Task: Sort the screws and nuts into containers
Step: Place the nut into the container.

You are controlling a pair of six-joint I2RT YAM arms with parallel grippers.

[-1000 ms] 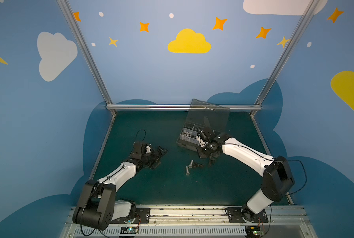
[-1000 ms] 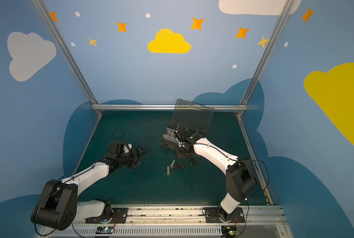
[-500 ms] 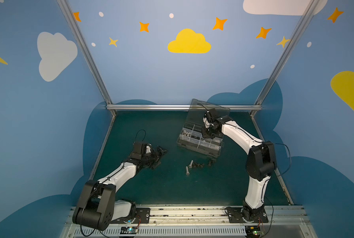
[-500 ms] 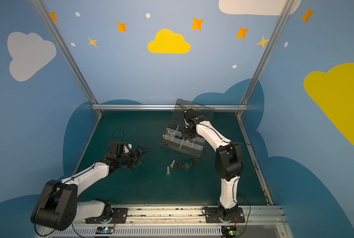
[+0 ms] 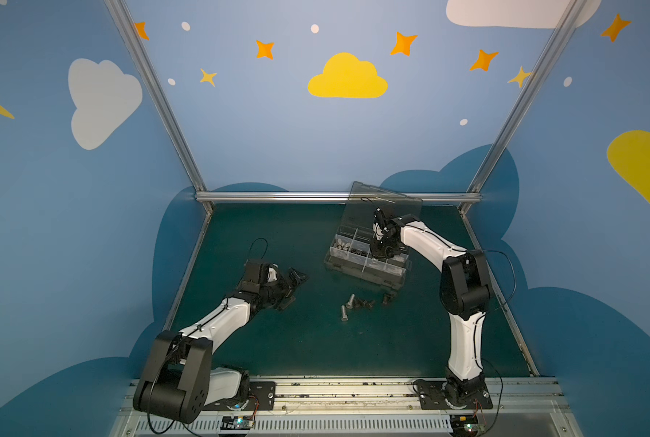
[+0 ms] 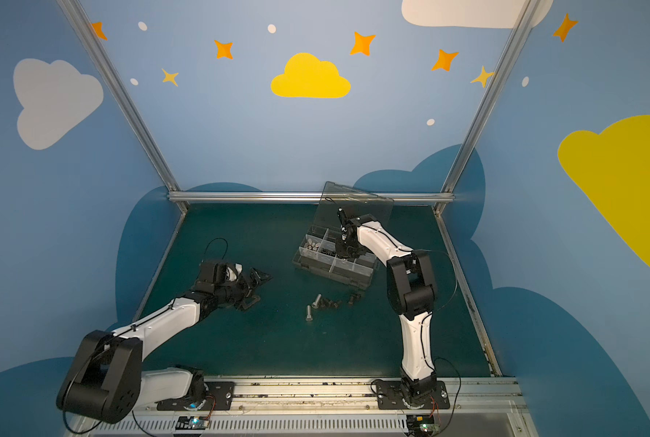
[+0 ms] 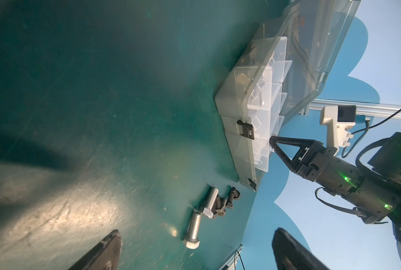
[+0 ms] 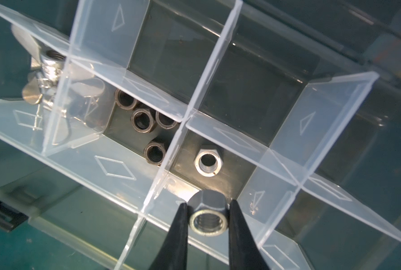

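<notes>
Right gripper pinches one silver nut above the organizer box, over the compartment where a second silver nut lies alone, four dark nuts sit next door, left gripper hangs wide open, two silver bolts lie on the mat.

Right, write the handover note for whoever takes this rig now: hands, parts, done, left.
Left hand: open, holding nothing, off to the side of the loose parts.
Right hand: shut on a silver nut, above the organizer box compartment that holds a second silver nut.
Done: black nuts sit in the neighbouring compartment, winged pieces in the one past it.
Left: release this nut; two silver bolts and several black screws lie loose on the mat before the box.
</notes>
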